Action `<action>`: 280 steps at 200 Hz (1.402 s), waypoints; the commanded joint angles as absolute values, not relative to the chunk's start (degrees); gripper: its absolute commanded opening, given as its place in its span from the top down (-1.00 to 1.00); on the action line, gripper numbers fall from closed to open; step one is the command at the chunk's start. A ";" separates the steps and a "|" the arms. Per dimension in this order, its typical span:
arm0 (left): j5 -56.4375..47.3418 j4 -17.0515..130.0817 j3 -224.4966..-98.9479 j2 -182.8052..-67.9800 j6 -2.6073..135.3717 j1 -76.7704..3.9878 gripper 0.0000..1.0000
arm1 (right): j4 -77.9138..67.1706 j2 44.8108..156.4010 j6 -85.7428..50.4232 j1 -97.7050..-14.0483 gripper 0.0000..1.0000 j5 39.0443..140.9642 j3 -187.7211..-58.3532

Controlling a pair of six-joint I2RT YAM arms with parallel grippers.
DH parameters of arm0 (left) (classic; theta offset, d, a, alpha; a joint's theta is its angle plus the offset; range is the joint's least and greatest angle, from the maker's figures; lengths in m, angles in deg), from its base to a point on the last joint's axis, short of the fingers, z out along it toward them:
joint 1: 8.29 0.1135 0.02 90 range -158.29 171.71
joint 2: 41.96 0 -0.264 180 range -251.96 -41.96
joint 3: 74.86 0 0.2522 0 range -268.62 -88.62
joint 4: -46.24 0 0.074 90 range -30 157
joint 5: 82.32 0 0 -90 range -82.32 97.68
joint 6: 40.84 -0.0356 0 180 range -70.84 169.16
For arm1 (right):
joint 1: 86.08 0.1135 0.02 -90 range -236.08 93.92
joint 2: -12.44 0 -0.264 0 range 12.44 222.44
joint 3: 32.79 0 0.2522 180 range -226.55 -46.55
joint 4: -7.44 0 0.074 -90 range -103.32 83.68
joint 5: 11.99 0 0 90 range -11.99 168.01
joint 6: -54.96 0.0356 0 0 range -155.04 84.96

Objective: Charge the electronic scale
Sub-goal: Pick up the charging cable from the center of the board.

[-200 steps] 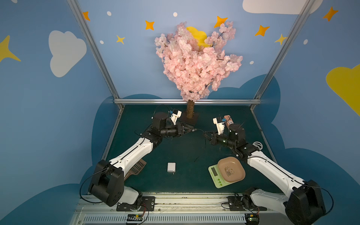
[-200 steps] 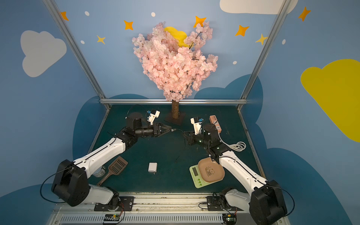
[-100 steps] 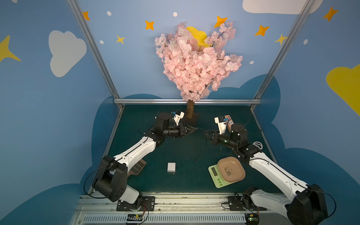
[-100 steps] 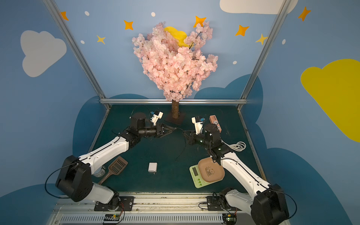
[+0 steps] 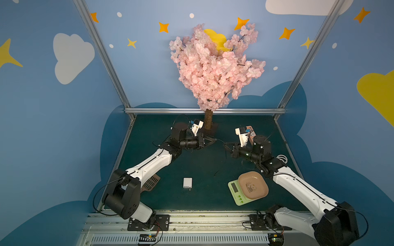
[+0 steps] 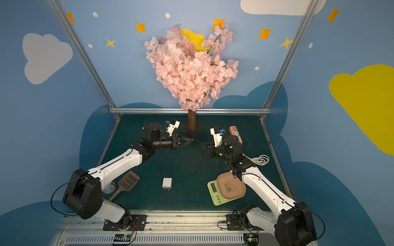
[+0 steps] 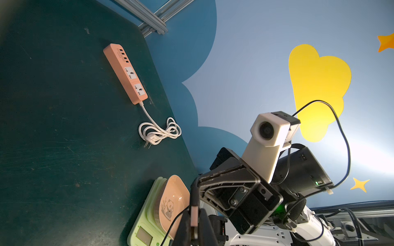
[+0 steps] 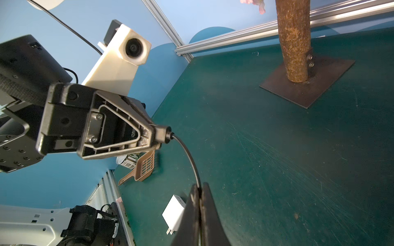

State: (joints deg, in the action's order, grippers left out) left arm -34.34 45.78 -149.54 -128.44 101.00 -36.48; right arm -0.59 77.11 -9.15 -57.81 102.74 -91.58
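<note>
Black cable [image 8: 189,157] held twice.
My left gripper [image 8: 160,135] had just clamped its plug [image 7: 194,213]; right gripper [image 8: 199,189] stayed clenched on it; electronic scale [image 5: 248,188] waited.

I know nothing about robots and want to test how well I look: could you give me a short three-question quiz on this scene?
1. True or false: the black cable is plugged into the electronic scale.
2. Of the left end effector and the right end effector, which grips the cable? A) left only B) right only C) both
3. Fill in: the scale's tray shows a printed ____.
Key: 1 false, its free end lies apart from the scale; 2 C; 3 panda.
</note>
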 commanded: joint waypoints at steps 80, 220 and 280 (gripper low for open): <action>-42.49 41.72 -152.51 -128.75 93.97 -36.59 0.90 | 1.04 72.77 -12.06 -65.27 0.19 123.41 -91.65; -52.49 34.30 -151.53 -128.18 83.39 -41.10 0.90 | 7.96 74.08 -4.71 -68.13 0.35 143.59 -94.65; -52.91 33.62 -151.90 -128.66 83.09 -42.15 0.90 | 9.62 74.05 -3.02 -68.15 0.51 144.50 -94.71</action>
State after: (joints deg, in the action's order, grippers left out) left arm -51.54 35.70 -151.73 -128.44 84.03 -41.83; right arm 6.89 74.46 -4.28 -67.95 142.84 -93.51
